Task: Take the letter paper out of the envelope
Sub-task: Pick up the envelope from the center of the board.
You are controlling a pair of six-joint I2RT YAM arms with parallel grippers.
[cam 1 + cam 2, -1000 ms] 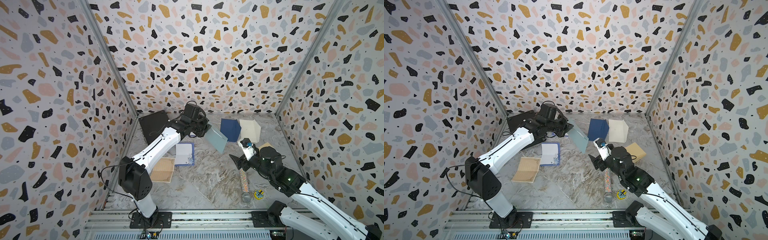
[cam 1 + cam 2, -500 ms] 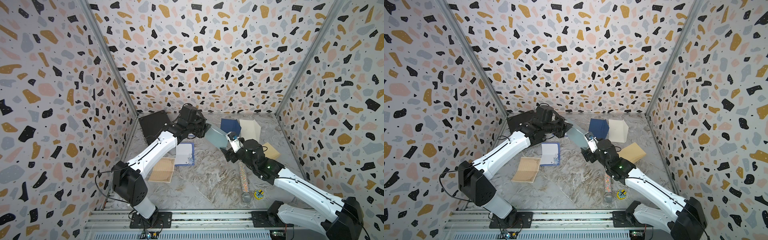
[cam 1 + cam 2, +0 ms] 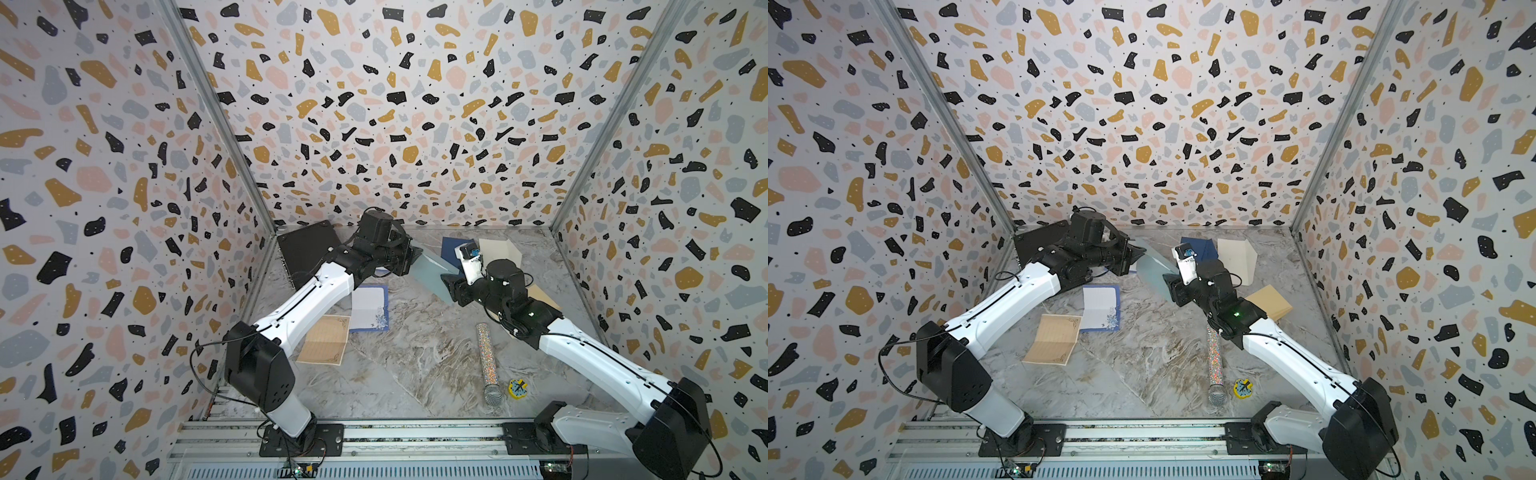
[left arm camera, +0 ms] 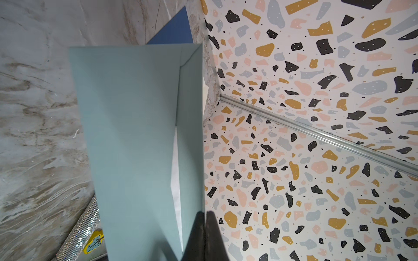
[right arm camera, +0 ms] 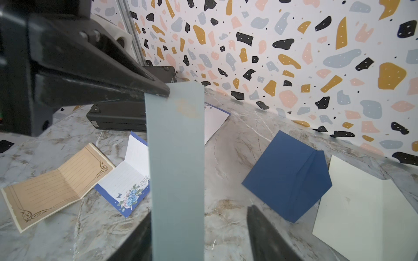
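Note:
A pale grey-blue envelope (image 3: 430, 266) (image 3: 1152, 266) hangs in the air over the back of the table. My left gripper (image 3: 417, 254) (image 4: 205, 214) is shut on one edge of it. In the left wrist view the envelope (image 4: 135, 135) gapes, and a white sliver of the letter paper (image 4: 175, 180) shows inside. My right gripper (image 3: 451, 286) (image 5: 199, 212) stands open around the envelope's (image 5: 176, 169) other end. One of its fingers is close against the envelope and the other finger (image 5: 260, 228) stands well apart.
A black case (image 3: 307, 253) lies at the back left. A tan letter sheet (image 3: 324, 345) and a blue-bordered floral one (image 3: 370, 307) lie under the left arm. Navy (image 3: 451, 249), cream (image 3: 498, 249) and kraft (image 3: 1268, 305) envelopes lie at the back right; a glitter tube (image 3: 486, 357) and a yellow trinket (image 3: 517, 388) sit nearer the front.
My right arm has swung to the left from the table's right side to the hanging envelope, and its jaws have narrowed around the free end. The left gripper kept its hold.

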